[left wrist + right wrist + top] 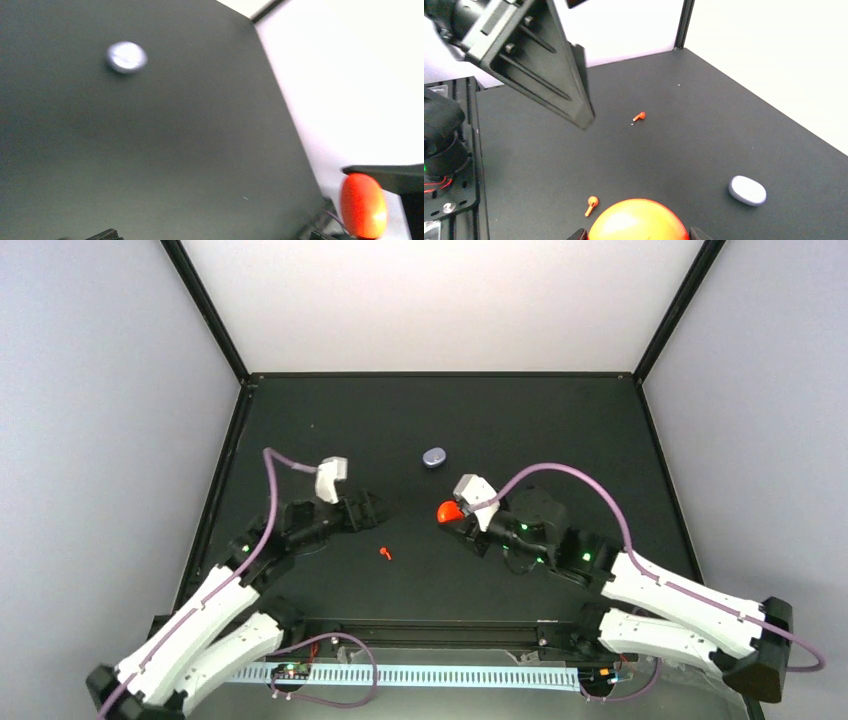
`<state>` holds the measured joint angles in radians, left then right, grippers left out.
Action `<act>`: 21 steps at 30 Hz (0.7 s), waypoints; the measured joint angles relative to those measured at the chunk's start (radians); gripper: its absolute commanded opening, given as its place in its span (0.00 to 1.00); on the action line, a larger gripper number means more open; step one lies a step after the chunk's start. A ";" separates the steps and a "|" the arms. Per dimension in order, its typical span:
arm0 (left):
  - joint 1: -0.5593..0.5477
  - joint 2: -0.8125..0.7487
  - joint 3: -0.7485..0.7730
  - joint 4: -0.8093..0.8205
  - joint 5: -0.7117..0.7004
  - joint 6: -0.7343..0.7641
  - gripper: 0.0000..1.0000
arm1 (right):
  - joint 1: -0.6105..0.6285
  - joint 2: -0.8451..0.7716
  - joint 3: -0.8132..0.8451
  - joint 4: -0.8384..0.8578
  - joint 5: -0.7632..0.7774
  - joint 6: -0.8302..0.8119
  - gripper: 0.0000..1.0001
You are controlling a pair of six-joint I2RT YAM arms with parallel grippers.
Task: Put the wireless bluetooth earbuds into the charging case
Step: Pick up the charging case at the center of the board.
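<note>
**Red-orange case held on the right, buds not yet in**

Risks, left to right:
- Left fingers are spread wide with nothing in them. The buds are tiny and lie flat, so a slightly off approach would likely flick one away instead of pinching it.
- One red-orange earbud sits on the worktop toward the near edge, about mid-width. The right wrist view shows a second earbud farther off, toward the left arm. Lower the case by the first one and it could get swept or pinned.
- Lavender case is mid-worktop, a bit toward the far edge and apart from everything. No lavender buds are visible, so I'd leave it alone. Wrong-case mix-up is the only risk.
- Right fingers are part-closed on the red-orange case. It's a smooth pebble and looks shut from every view, though I can't confirm the lid. Nothing goes in until it's open, and prying against a rounded grip could squirt it out.

Pose:
- The left arm reaches in from the near-left corner. Its wrist is turned toward the middle and its fingers hover above the worktop, facing the held case.
- The right arm comes from the near-right corner with its fingers pointing left. The case appears to be held clear of the worktop.
</note>
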<state>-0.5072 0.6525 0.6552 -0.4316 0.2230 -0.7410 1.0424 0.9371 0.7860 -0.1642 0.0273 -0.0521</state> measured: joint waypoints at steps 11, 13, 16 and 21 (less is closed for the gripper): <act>-0.303 0.280 0.166 0.202 0.003 -0.082 0.98 | 0.002 -0.143 -0.047 -0.028 -0.011 -0.048 0.42; -0.307 0.290 0.171 0.215 0.004 -0.090 0.97 | 0.002 -0.143 -0.047 -0.036 -0.011 -0.050 0.42; -0.308 0.306 0.189 0.222 0.007 -0.094 0.94 | 0.002 -0.138 -0.047 -0.042 -0.010 -0.053 0.42; -0.328 0.358 0.215 0.240 0.022 -0.098 0.86 | 0.002 -0.120 -0.047 -0.046 -0.010 -0.055 0.42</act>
<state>-0.8356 1.0103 0.8700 -0.1913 0.2447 -0.8394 1.0439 0.8173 0.7395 -0.2104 0.0170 -0.1066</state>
